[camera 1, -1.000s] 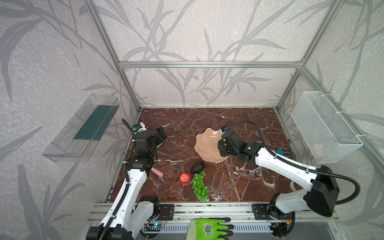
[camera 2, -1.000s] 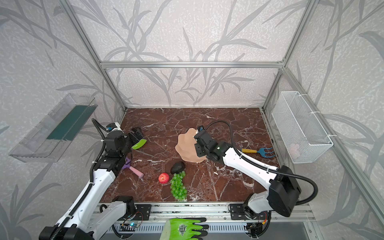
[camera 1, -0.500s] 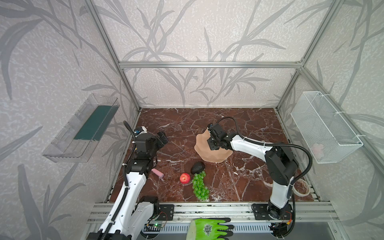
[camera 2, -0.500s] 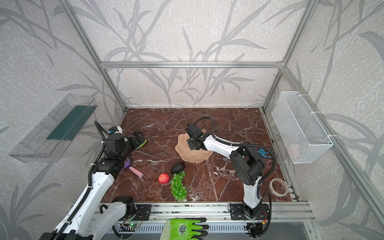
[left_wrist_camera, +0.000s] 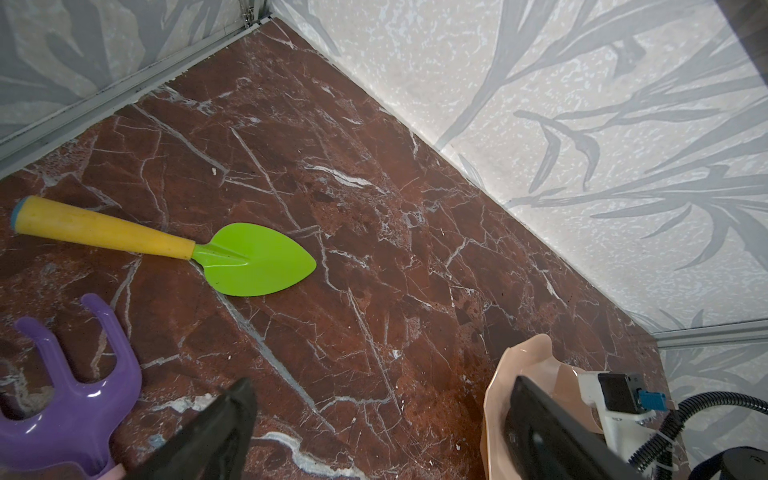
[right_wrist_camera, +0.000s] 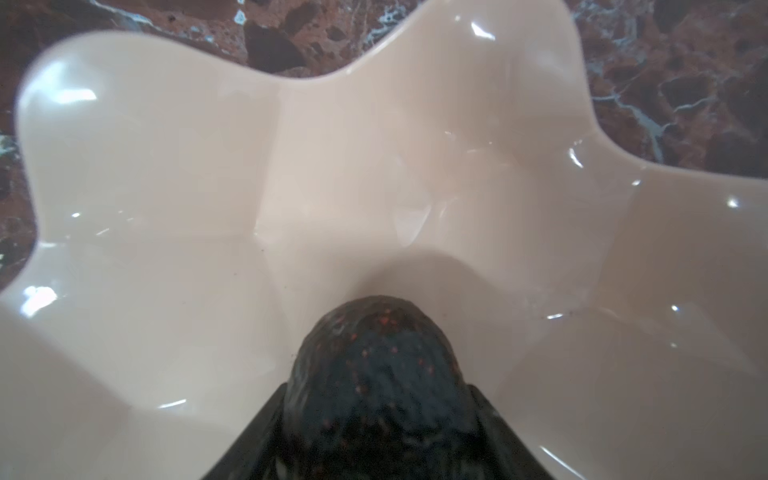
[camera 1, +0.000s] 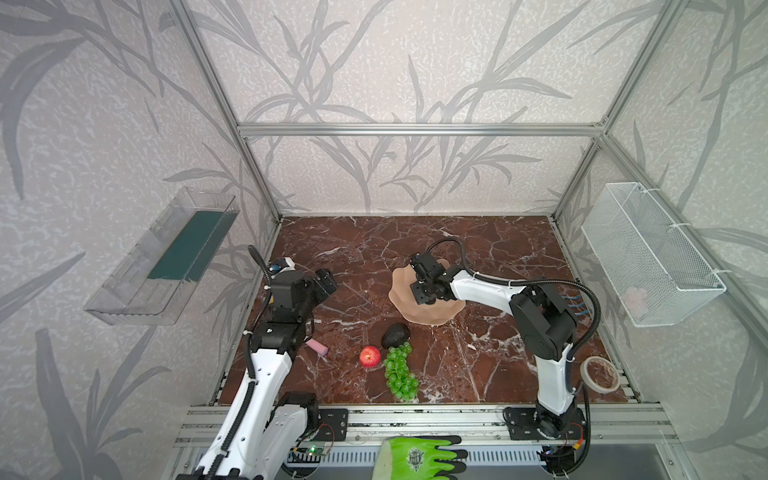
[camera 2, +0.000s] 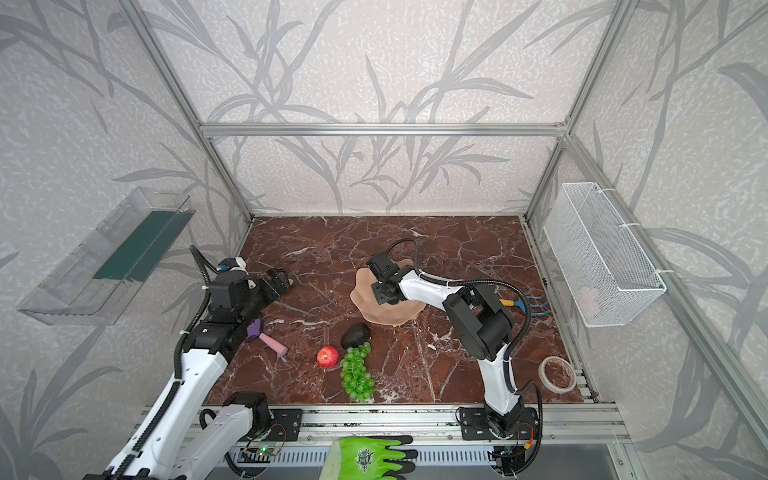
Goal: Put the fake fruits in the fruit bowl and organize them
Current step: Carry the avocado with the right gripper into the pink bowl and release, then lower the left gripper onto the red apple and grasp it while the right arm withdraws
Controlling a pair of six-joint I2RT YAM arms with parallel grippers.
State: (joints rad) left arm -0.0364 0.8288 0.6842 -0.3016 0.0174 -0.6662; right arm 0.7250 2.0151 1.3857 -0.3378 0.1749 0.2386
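Note:
The peach-pink fruit bowl [camera 1: 432,311] [camera 2: 386,314] stands mid-table; its glossy inside [right_wrist_camera: 374,166] fills the right wrist view. My right gripper [camera 1: 424,289] [camera 2: 384,293] [right_wrist_camera: 376,388] reaches down into it, shut on a dark bumpy avocado [right_wrist_camera: 378,365] held just above the bowl's floor. A second avocado [camera 1: 395,335] [camera 2: 355,335], a red apple [camera 1: 369,356] [camera 2: 327,356] and green grapes [camera 1: 400,372] [camera 2: 356,374] lie together on the marble in front of the bowl. My left gripper [camera 1: 326,282] [camera 2: 280,282] [left_wrist_camera: 382,386] hangs open and empty at the left.
A green spade [left_wrist_camera: 257,259] and a purple rake [left_wrist_camera: 79,374] with a pink handle lie under the left arm. A tape roll [camera 1: 598,374] and a blue rake [camera 2: 528,305] sit right. Wire basket [camera 1: 648,253] and clear tray [camera 1: 166,257] hang on the walls.
My right gripper has swung from the bowl's right side to over its middle and gone down inside with the avocado. The left gripper has dropped a little.

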